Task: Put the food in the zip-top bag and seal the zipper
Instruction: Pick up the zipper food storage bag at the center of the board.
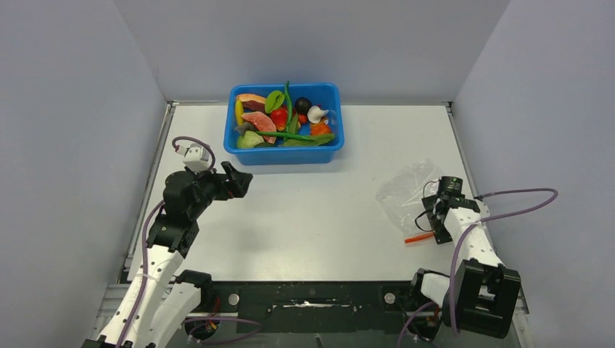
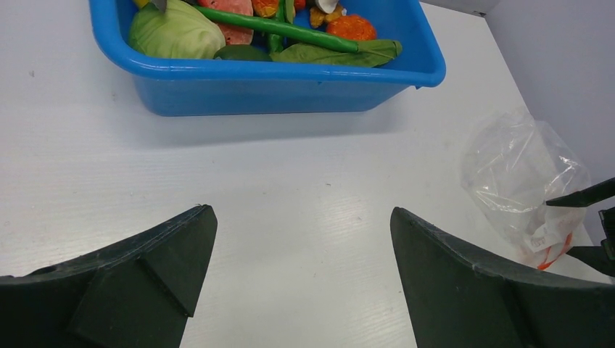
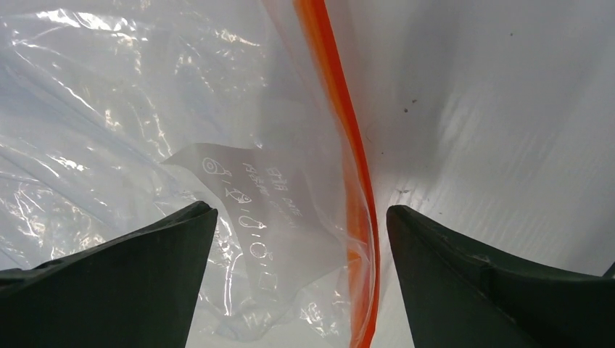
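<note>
The toy food lies heaped in a blue tub at the back middle; a green cabbage and a long green pod show in the left wrist view. The clear zip-top bag lies flat at the right, also in the left wrist view. Its orange zipper strip runs between my right fingers. My right gripper is open, straddling the bag's mouth edge. My left gripper is open and empty, in front of the tub's left end.
The blue tub's front wall stands just beyond my left fingers. Grey walls enclose the table at left, back and right. The zipper's end sticks out toward the table middle near my right arm.
</note>
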You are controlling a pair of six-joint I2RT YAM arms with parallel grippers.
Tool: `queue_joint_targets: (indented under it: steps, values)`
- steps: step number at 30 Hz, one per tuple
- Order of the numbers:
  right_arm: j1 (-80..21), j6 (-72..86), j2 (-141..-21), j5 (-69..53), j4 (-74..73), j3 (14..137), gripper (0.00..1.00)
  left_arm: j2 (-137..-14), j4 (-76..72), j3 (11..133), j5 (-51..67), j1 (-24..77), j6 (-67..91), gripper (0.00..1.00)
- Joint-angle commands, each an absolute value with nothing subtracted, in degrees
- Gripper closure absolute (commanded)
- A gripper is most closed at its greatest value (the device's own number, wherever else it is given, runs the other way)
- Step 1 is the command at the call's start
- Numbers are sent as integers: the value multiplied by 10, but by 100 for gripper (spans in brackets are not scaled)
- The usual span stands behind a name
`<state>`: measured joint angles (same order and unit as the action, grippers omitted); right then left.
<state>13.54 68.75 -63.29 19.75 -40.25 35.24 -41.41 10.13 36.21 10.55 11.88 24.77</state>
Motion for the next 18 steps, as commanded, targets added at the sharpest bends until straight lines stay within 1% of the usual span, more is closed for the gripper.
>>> queue_joint_targets:
  steps: [1, 3, 6, 7, 13, 18]
  values:
    - [138, 657, -651, 198, -339, 352, 15, -407, 70, 367, 113, 116, 238, 8]
    - [134, 646, -655, 199, -328, 351, 24, -408, 70, 367, 112, 116, 237, 8]
    - [124, 635, -651, 197, -304, 339, 39, -406, 71, 367, 109, 116, 236, 8]
    - [118, 633, -651, 197, -298, 335, 42, -405, 72, 367, 108, 115, 235, 8]
    - [87, 637, -672, 191, -295, 335, 45, -395, 71, 365, 108, 116, 235, 8]
    - [11, 645, -697, 213, -314, 362, 45, -391, 68, 362, 109, 116, 236, 8]
